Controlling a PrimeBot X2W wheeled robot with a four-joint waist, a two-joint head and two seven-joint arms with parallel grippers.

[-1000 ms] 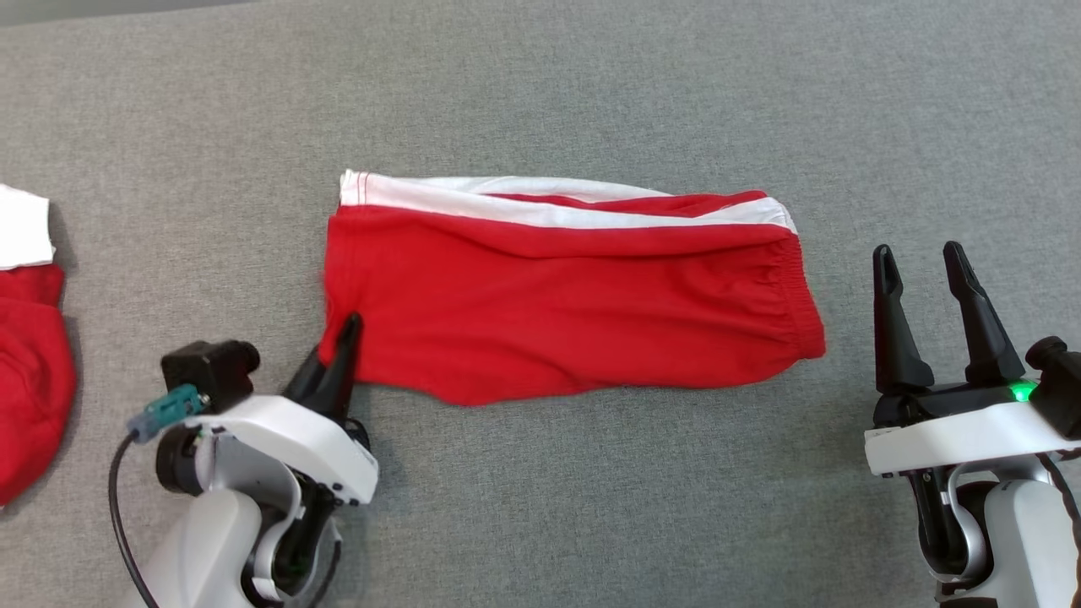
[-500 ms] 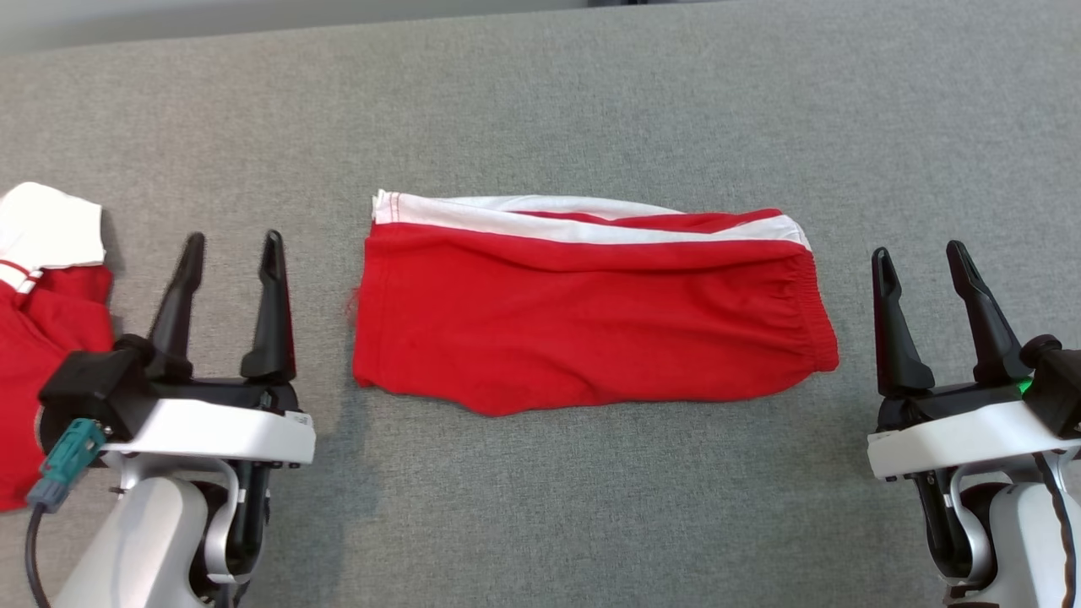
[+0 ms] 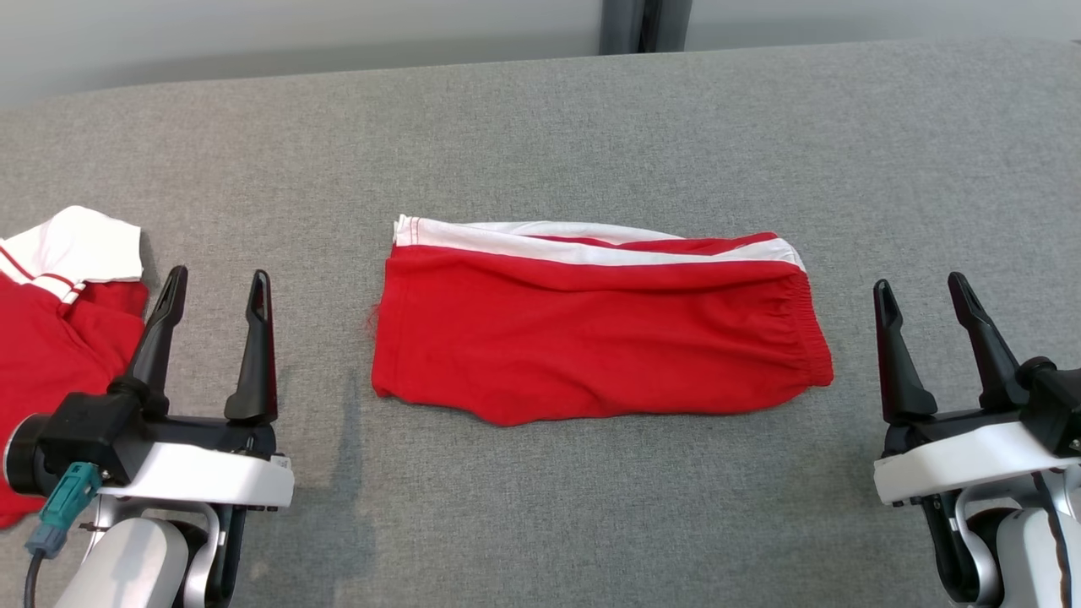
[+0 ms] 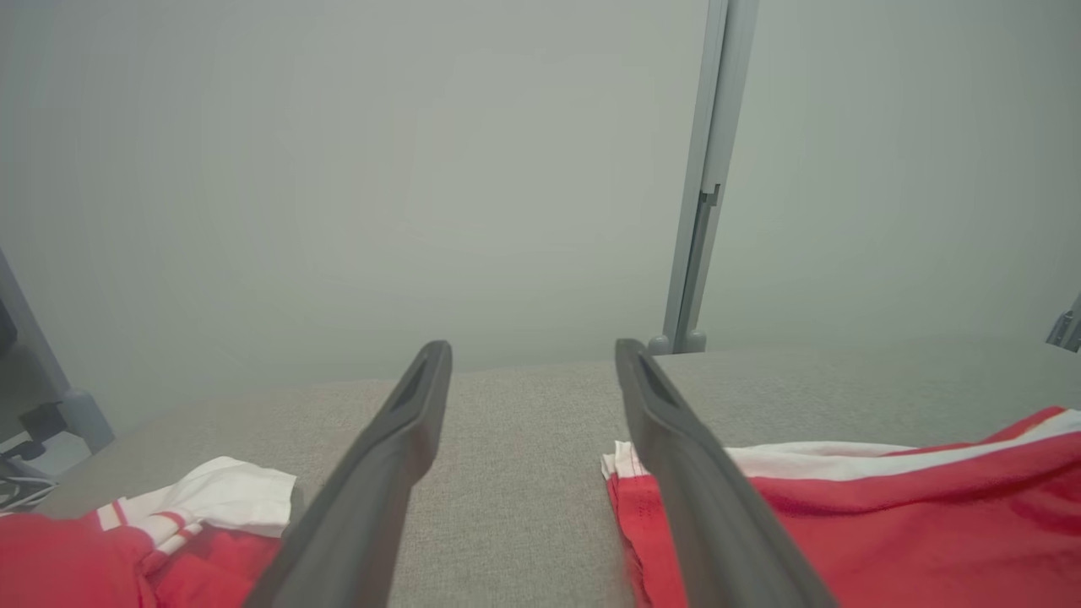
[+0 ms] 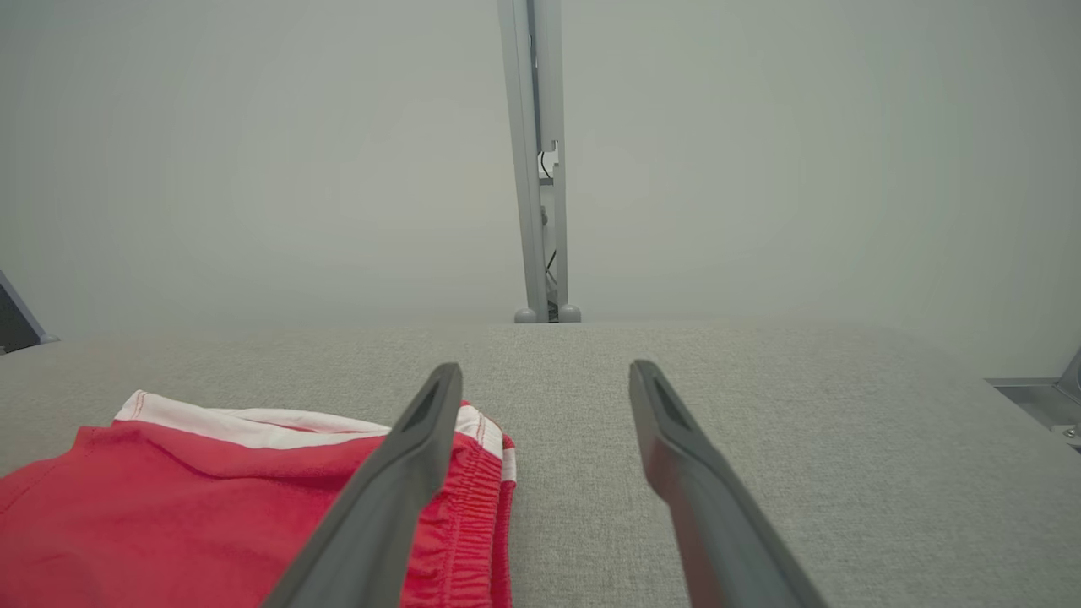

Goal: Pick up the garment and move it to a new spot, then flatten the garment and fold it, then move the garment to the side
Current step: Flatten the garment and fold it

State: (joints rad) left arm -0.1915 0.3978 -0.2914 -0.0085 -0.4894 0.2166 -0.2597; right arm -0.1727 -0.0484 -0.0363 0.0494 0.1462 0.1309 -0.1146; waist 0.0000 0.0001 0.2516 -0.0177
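Grey fabric surface (image 3: 540,127), folded red garment (image 3: 591,346) lying flat

Shorts (image 3: 591,346): plain red; white band along far edge, thin red strip inside band. Table (image 3: 540,507) under shorts: grey, fine woven fleck. Shirt (image 3: 51,355) left of shorts: red, white trim with thin red stripes. My left gripper (image 3: 217,273) and right gripper (image 3: 919,279): black fingers, white shells. Teal plug (image 3: 63,502) on my left wrist, left of shorts. Wall (image 3: 296,34) beyond shorts: pale grey; post (image 3: 646,25) darker grey.
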